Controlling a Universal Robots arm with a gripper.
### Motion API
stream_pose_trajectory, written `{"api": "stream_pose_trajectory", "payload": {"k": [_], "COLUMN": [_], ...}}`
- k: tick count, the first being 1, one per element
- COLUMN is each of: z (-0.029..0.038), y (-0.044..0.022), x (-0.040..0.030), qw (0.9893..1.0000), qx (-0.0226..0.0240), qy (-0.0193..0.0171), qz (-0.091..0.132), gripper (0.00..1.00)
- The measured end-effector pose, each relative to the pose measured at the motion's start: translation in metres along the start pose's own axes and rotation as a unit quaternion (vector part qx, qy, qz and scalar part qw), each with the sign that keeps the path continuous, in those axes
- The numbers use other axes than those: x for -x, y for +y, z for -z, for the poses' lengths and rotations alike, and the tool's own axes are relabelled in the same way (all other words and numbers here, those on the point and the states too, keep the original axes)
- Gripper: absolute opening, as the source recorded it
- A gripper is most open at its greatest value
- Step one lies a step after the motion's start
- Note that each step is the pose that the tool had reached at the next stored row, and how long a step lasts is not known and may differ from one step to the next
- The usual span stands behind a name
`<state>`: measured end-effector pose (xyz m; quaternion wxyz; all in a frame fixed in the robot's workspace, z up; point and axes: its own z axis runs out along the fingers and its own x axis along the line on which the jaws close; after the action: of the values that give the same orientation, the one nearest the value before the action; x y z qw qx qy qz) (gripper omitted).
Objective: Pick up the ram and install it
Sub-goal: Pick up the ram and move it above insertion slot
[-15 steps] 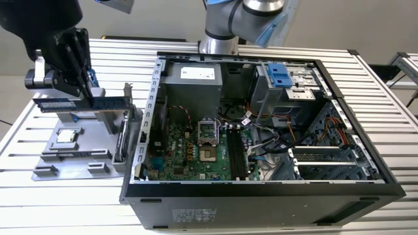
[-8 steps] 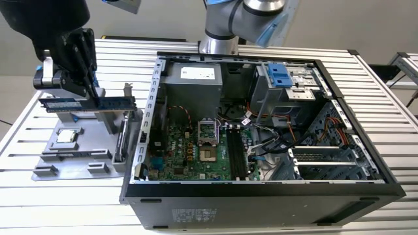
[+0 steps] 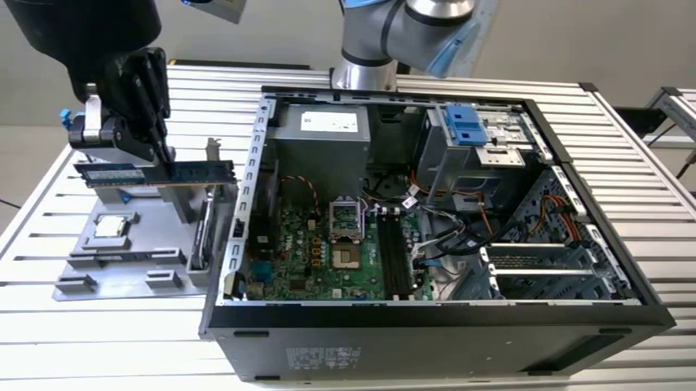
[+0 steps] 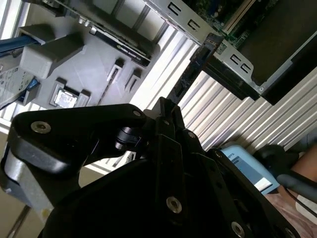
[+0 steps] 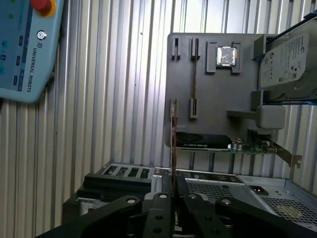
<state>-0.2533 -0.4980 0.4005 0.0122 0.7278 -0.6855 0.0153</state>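
Half done | ram is held clamped in gripper above grey tray, at 9 o'clock of open computer case | seating in memory slots not yet done

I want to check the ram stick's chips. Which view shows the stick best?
The exterior view: the ram stick shows its broad face there, clamped in the gripper. Both wrist views catch it edge-on, a thin strip running out from the jaws.
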Motion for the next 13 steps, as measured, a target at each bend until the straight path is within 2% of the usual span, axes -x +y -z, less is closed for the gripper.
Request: {"api": "stream_pose_trajectory", "payload": {"k": [13], "z": [-0.0001], "y": [-0.0123], "x": [-0.0007], "qw": [1.0], "qx": [0.0], "qy": [0.0], "qz": [0.0], "gripper": [0.0]}}
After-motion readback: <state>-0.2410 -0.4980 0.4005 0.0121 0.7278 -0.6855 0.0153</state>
